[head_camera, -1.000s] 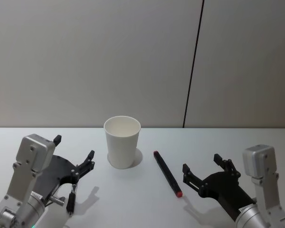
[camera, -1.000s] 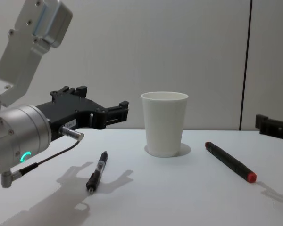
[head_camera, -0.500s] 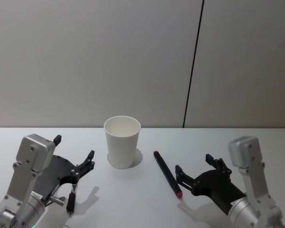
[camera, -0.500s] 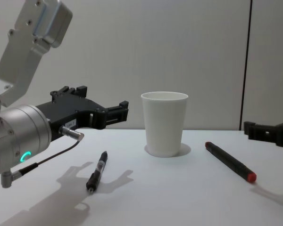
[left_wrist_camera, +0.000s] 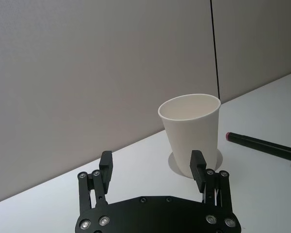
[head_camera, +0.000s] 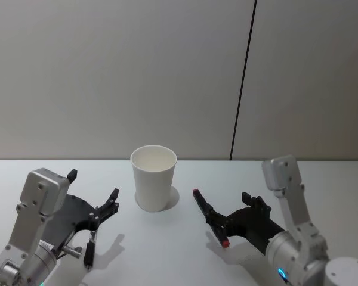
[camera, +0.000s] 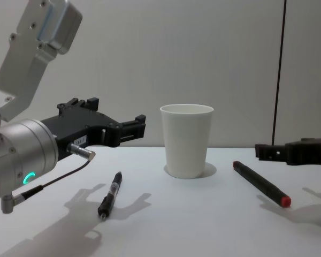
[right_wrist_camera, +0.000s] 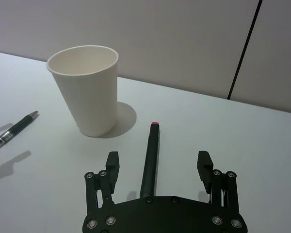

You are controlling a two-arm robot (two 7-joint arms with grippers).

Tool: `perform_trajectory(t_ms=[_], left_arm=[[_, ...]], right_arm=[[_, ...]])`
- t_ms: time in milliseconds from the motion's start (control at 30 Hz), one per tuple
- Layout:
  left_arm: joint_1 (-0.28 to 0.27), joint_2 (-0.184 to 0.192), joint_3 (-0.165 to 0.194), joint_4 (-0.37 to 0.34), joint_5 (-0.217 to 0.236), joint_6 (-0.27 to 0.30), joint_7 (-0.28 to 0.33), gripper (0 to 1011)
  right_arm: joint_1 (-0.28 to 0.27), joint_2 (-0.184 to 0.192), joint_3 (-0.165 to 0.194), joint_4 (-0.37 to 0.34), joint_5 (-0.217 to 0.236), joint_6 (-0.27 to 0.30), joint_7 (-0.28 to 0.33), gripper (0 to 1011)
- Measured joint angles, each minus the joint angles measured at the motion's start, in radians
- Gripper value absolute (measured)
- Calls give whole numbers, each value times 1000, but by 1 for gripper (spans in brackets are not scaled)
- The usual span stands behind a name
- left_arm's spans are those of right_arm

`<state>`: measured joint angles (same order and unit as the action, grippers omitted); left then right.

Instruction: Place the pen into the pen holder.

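The pen holder, a white paper cup, stands upright mid-table. To its right lies a black pen with red ends. My right gripper hovers just over this pen, open, with one finger on each side of it and nothing gripped. A second black and silver pen lies left of the cup. Above it my left gripper is held open, pointing at the cup.
The white table runs back to a plain grey wall with a vertical black seam. Bare tabletop lies in front of the cup, between the two pens.
My right gripper has swung left and forward from the table's right side until its open fingers straddle the red-ended pen. The left arm, the cup and both pens have not moved.
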<state>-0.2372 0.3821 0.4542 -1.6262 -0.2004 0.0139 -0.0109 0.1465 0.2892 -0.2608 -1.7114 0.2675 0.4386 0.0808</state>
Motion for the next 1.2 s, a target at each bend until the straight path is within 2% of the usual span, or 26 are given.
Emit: perform_trajectory(t_ms=[300,633,1200], left_arm=[[0,0,0,0,0,0,0,1003],[0,0,0,0,0,0,0,1003],[0,0,0,0,0,0,0,1004]], right_arm=[[62,-60,-9,65,0,63,-35,1001],[116,-117,-28,118,-22,127,-79,1001],[141,-159,-42,152,-69,193,-145,1001]])
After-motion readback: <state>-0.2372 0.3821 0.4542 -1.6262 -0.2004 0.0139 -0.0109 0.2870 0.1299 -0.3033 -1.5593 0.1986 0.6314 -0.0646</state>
